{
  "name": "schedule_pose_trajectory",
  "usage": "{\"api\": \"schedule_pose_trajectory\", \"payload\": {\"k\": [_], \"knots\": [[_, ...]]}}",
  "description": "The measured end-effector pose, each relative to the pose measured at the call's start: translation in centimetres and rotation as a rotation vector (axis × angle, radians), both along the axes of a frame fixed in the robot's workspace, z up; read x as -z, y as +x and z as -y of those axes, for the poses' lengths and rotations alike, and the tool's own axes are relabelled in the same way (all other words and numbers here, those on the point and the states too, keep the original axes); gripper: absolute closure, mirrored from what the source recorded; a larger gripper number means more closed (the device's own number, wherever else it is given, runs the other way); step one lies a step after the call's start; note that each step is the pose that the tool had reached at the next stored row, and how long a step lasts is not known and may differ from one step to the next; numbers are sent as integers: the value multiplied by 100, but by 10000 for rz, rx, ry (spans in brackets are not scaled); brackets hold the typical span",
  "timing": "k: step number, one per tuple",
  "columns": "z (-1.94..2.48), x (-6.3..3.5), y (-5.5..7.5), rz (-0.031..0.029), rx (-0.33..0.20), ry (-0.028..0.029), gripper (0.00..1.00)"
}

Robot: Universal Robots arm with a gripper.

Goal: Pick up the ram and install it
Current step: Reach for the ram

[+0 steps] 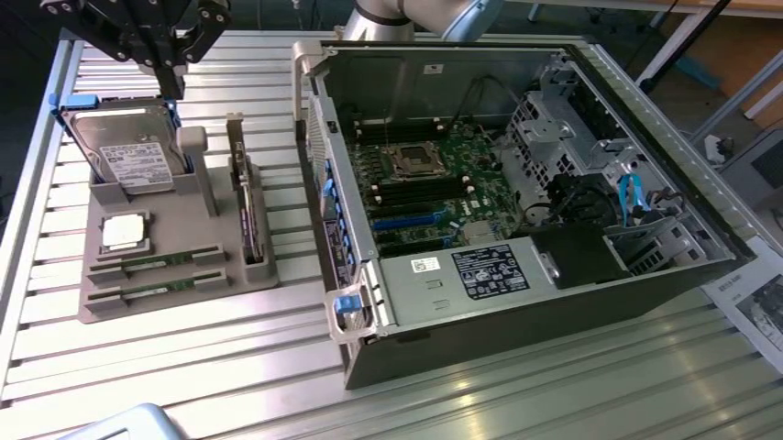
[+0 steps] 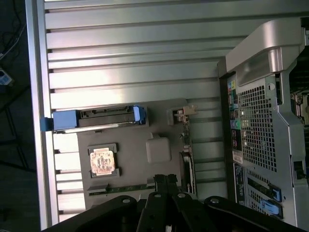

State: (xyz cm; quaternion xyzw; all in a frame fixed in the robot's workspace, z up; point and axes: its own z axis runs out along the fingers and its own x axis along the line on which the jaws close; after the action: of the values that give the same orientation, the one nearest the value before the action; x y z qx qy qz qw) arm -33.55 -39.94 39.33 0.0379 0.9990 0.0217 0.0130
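At the exterior view's left the gripper (image 1: pixel 172 87) hangs empty over the hard drive (image 1: pixel 128 151), fingers pinched together. The ram (image 1: pixel 156 266) lies apart from it in the grey holder (image 1: pixel 183 229) — one of two sticks. To the right stands the open computer case (image 1: pixel 514 183).

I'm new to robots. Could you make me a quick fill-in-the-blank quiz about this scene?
____ green ram sticks lie in the gray holder.
The gripper hangs above the holder, holding ____.
The computer case stands on the exterior view's ____ of the holder.
Missing words: two; nothing; right.
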Motion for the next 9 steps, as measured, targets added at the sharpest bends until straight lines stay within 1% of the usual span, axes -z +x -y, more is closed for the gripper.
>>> {"api": "schedule_pose_trajectory", "payload": {"k": [9], "knots": [[30, 0, 1, 1, 0, 0, 90]]}}
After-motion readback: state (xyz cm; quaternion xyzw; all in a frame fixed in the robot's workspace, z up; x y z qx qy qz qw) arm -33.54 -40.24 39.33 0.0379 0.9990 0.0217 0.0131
